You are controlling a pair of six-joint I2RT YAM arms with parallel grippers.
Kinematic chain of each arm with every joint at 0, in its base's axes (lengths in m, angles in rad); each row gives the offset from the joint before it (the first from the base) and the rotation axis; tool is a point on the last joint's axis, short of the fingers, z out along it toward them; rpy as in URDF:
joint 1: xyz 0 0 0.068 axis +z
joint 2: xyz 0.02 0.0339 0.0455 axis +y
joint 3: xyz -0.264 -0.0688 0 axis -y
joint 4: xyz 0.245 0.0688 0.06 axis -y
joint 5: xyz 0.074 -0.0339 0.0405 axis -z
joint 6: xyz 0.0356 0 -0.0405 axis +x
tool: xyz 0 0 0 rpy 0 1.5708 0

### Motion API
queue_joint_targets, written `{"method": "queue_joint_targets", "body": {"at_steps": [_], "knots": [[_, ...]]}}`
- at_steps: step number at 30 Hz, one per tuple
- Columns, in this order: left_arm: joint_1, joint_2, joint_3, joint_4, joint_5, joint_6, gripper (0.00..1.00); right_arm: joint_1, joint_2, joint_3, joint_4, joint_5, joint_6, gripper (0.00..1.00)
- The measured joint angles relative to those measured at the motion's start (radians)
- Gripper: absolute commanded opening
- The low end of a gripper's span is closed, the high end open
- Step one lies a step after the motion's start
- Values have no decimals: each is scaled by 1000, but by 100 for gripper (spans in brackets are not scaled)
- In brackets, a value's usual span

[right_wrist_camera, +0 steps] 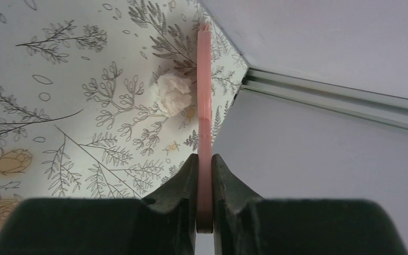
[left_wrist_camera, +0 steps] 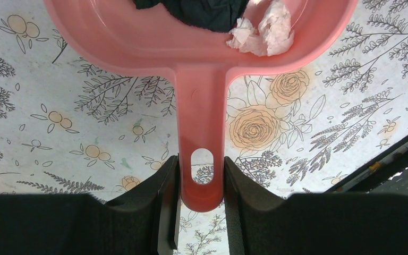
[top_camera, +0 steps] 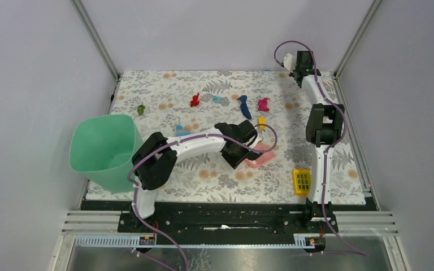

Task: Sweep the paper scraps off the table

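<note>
From above, five scraps [top_camera: 194, 100] dot the far tabletop [top_camera: 164, 84] in a row: green, red, teal, navy, magenta. At the left wrist, the left pincer [left_wrist_camera: 202, 186] clamps one dustpan [left_wrist_camera: 191, 53] by its handle, with one white wad [left_wrist_camera: 263, 32] inside. At the right wrist, the right pincer [right_wrist_camera: 204, 164] pinches one brush [right_wrist_camera: 204, 79], with a second wad [right_wrist_camera: 172, 94] just beside it.

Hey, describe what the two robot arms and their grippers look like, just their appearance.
Both the left arm and right arm have white tubular links joined by chunky black joint housings. A purple cable runs loosely along each. The left gripper and right gripper have matte black, wedge-shaped fingers. No markings are visible.
</note>
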Motion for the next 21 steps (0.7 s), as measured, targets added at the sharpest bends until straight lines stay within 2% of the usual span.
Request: {"method": "queue_joint_targets", "body": {"at_steps": [4, 7, 15, 21], "knots": [[5, 0, 0, 0, 0, 0, 0, 1, -6, -11, -30, -35, 0, 0], [6, 0, 0, -2, 1, 0, 0, 1, -76, -110, -75, -85, 1, 0], [7, -6, 0, -14, 3, 0, 0, 21, -439, -405, -303, -284, 89, 0], [4, -24, 0, -42, 3, 2, 0, 117, -716, -672, -453, -435, 195, 0]]}}
